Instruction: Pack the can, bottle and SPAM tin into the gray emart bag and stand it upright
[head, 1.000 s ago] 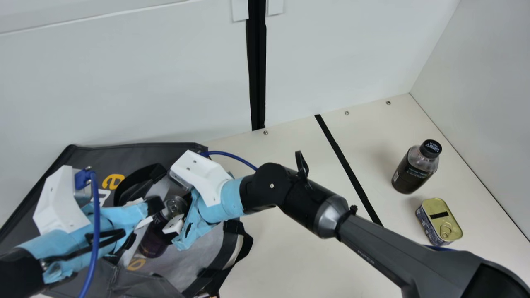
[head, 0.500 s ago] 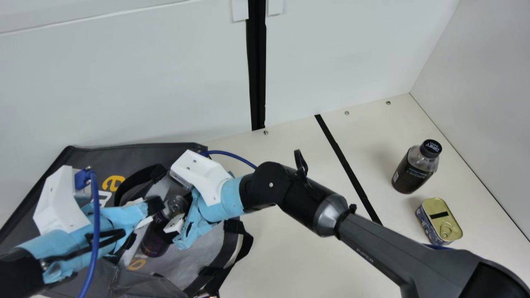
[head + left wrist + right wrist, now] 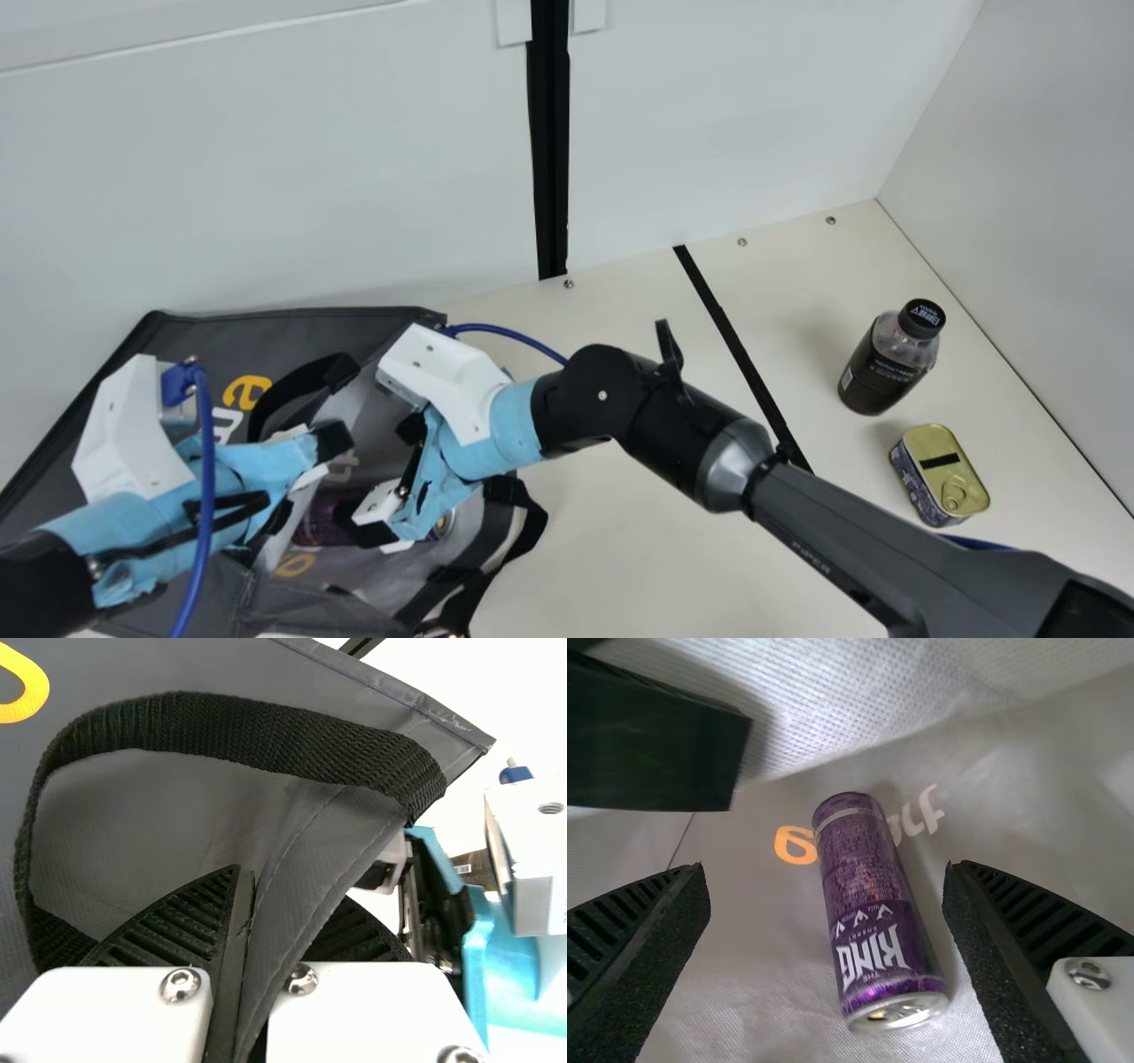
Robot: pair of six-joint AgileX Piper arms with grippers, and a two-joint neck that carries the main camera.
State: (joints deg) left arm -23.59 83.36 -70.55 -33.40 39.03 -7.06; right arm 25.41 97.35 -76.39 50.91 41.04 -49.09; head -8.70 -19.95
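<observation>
In the main view my left gripper [image 3: 310,456] is at the mouth of the gray bag [image 3: 190,341]; in the left wrist view the left gripper [image 3: 244,966] is shut on the bag's edge [image 3: 301,877]. My right gripper [image 3: 390,470] reaches into the bag's opening. The right wrist view has the right gripper [image 3: 824,912] open, with the purple can [image 3: 873,904] lying on its side on the bag's inner face between and beyond the fingers, not gripped. On the right of the table stand the dark bottle [image 3: 889,359] and the SPAM tin [image 3: 941,474].
A black strap [image 3: 509,527] hangs over the bag's right side. My right forearm [image 3: 806,523] crosses the front of the table [image 3: 638,549], left of the tin. A black tape line [image 3: 735,337] runs along the table, and white walls stand behind and at right.
The right gripper has let go of the can and moved slightly right. The can, earlier tilted with its top up between the grippers, now lies in the bag. My left arm has stayed still.
</observation>
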